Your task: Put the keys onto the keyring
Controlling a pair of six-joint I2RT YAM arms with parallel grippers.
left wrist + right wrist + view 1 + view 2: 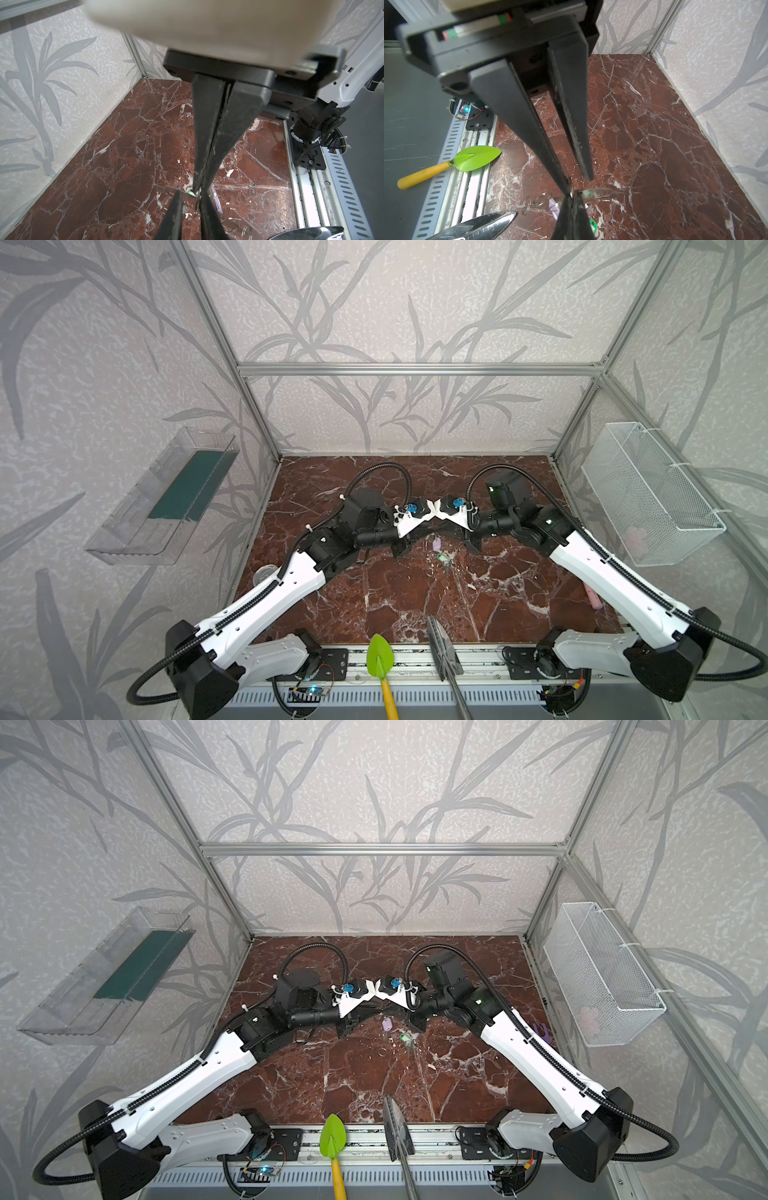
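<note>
Fingers [577, 220] of right gripper [572, 197] pinch thin keyring [571, 190] above table [654, 145]. Left gripper [579, 179] slightly parted beside ring. Lilac key [553, 207], green key [592, 225] lie below. I reckon keys light, stiff, slippery; I'd grab plastic heads.

Both top views looked steeply down from high above the near edge of the counter [374, 605], sharing almost the whole scene. Each wrist camera sat close behind its fingers [209, 128], looking along them to the counter.
</note>
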